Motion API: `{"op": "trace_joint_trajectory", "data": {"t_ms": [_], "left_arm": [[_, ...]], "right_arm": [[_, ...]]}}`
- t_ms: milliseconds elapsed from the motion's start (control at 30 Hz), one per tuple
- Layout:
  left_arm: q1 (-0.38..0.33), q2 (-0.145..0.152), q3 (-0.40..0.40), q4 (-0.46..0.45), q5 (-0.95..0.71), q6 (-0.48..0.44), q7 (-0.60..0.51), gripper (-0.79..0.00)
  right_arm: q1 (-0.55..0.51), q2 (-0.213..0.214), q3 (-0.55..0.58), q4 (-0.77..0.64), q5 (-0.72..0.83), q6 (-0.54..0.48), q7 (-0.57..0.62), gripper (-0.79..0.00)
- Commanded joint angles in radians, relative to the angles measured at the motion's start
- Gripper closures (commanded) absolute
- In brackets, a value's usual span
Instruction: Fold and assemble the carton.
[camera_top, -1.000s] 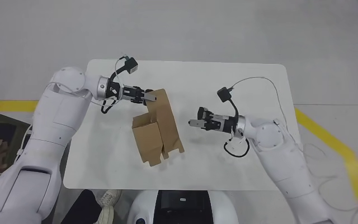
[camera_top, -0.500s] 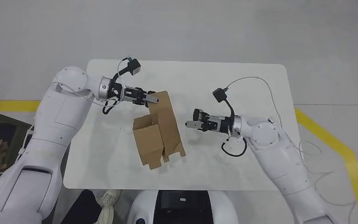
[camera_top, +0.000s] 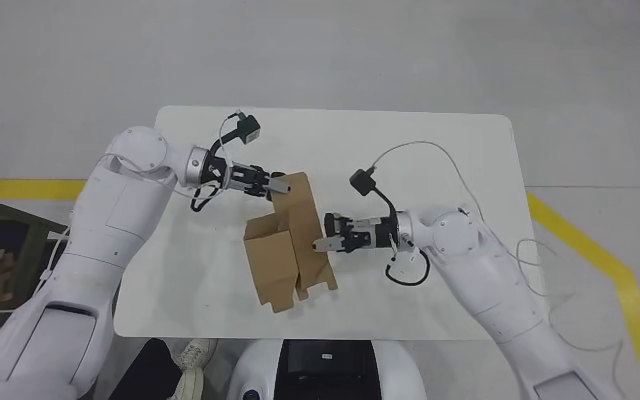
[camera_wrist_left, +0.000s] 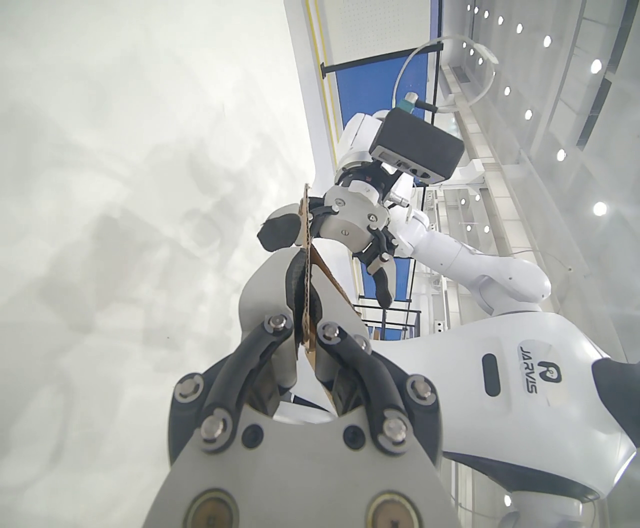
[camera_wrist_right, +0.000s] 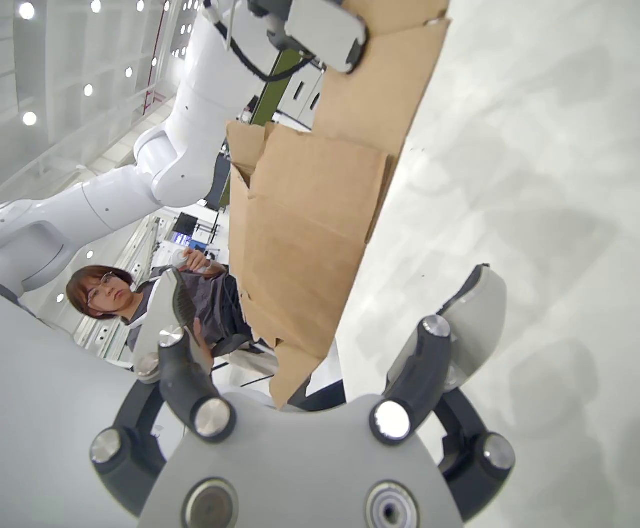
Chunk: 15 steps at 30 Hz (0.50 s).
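A brown, partly unfolded carton (camera_top: 290, 240) is held up above the white table (camera_top: 430, 150) with its flaps loose. My left gripper (camera_top: 278, 185) is shut on the carton's far upper flap; in the left wrist view its pads pinch the thin cardboard edge (camera_wrist_left: 330, 282). My right gripper (camera_top: 325, 243) is open at the carton's right side. In the right wrist view the carton (camera_wrist_right: 310, 210) rises close in front of the right gripper (camera_wrist_right: 325, 300), with its near lower corner between the spread fingers (camera_wrist_right: 176, 300).
The table's right half and front left corner are bare. A cable (camera_top: 440, 150) loops over the table from the right wrist. The table's front edge lies just below the carton.
My right gripper has moved left across the table to the carton's right edge. The left gripper and the carton have shifted slightly right.
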<state>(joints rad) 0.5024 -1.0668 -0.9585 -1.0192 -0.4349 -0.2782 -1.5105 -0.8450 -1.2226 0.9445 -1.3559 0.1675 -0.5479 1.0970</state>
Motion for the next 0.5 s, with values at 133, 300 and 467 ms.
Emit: {"op": "trace_joint_trajectory", "data": {"t_ms": [133, 300, 467], "left_arm": [[-0.008, -0.010, 0.025, 0.008, -0.036, -0.006, -0.025, 0.000], [-0.008, -0.011, 0.045, -0.015, -0.045, -0.007, -0.025, 0.000], [-0.006, -0.006, 0.055, -0.034, -0.047, -0.010, -0.022, 0.000]], "right_arm": [[0.057, -0.022, -0.066, 0.063, 0.046, -0.029, 0.020, -0.785], [0.077, -0.031, -0.086, 0.101, 0.090, -0.059, 0.030, -0.763], [0.090, -0.037, -0.098, 0.127, 0.124, -0.079, 0.046, -0.329]]}}
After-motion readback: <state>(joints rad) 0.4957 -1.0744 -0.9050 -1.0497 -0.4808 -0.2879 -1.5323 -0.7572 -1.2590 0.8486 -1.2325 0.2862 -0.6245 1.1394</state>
